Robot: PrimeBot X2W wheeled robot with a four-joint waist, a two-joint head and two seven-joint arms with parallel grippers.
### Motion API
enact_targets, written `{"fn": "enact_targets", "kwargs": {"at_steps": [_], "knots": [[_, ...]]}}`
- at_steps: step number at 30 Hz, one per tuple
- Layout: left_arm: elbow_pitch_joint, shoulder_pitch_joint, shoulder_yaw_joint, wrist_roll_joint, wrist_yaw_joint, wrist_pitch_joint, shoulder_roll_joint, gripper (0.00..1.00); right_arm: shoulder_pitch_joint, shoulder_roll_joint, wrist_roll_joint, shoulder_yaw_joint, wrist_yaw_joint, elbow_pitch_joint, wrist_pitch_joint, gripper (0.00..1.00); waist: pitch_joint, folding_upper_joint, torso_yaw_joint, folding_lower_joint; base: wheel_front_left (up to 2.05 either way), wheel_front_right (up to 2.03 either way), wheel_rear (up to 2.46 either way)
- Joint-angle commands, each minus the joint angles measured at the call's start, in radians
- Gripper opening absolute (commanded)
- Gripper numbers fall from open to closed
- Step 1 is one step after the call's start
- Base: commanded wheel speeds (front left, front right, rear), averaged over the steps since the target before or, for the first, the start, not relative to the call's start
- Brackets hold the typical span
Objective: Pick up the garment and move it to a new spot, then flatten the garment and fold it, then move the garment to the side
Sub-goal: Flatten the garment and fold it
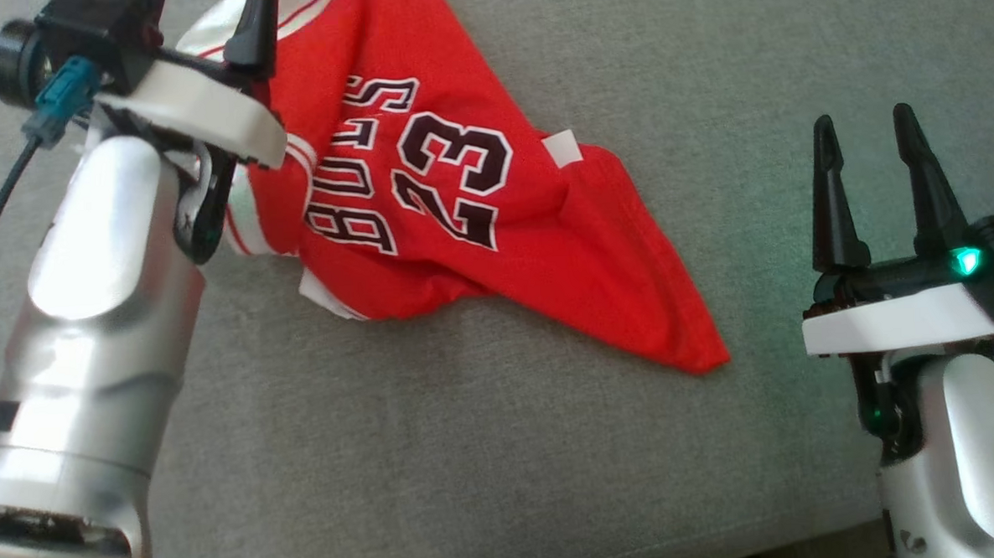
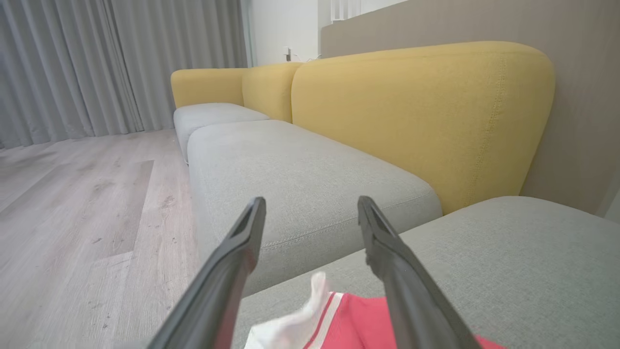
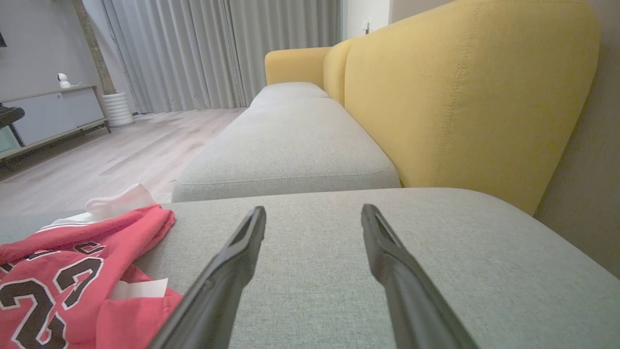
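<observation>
The garment [image 1: 461,230] lies crumpled and unfolded on the grey sofa cushion [image 1: 556,478]. Our left gripper [image 2: 310,206] hovers over its white-trimmed edge, our right gripper [image 1: 868,129] well apart; both have fingers spread, holding nothing. We judge flattening, folding and moving aside are all left to do.

One jersey [image 1: 461,230], with one white tag [image 1: 562,149]. Two grippers: left gripper [image 2: 311,203] and right gripper [image 1: 862,119], each with two fingers [image 3: 227,271], four in all. Three grey seats: near seat [image 2: 484,271], middle seat [image 2: 300,165], far seat [image 2: 208,114]. Three yellow backs: near back [image 2: 416,111], middle back [image 2: 269,87], far back [image 2: 203,85]. One cabinet [image 3: 53,114], one white pot [image 3: 117,109], one small white gadget [image 3: 63,80].
</observation>
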Motion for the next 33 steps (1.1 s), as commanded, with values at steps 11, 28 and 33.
{"fn": "enact_targets", "kwargs": {"at_steps": [11, 28, 33], "knots": [[-0.097, 0.266, 0.051, -0.100, 0.017, -0.074, 0.016, 1.00, 0.037, -0.003, -0.017, 0.002, 0.007, -0.017, 0.003, 1.00, -0.132, 0.0000, 0.118, 0.0000, 0.00, 0.00, 0.00], [-0.072, 0.545, -0.026, -0.127, 0.059, -0.082, -0.111, 1.00, 0.078, -0.003, -0.027, 0.020, 0.007, -0.056, 0.046, 1.00, -0.149, 0.0000, 0.130, 0.0000, 0.00, 0.00, 0.00], [0.009, 0.496, -0.034, -0.120, 0.071, -0.067, -0.118, 1.00, 0.075, -0.003, -0.031, 0.016, 0.007, -0.063, 0.049, 1.00, -0.129, 0.0000, 0.095, 0.0000, 0.00, 0.00, 0.00]]}}
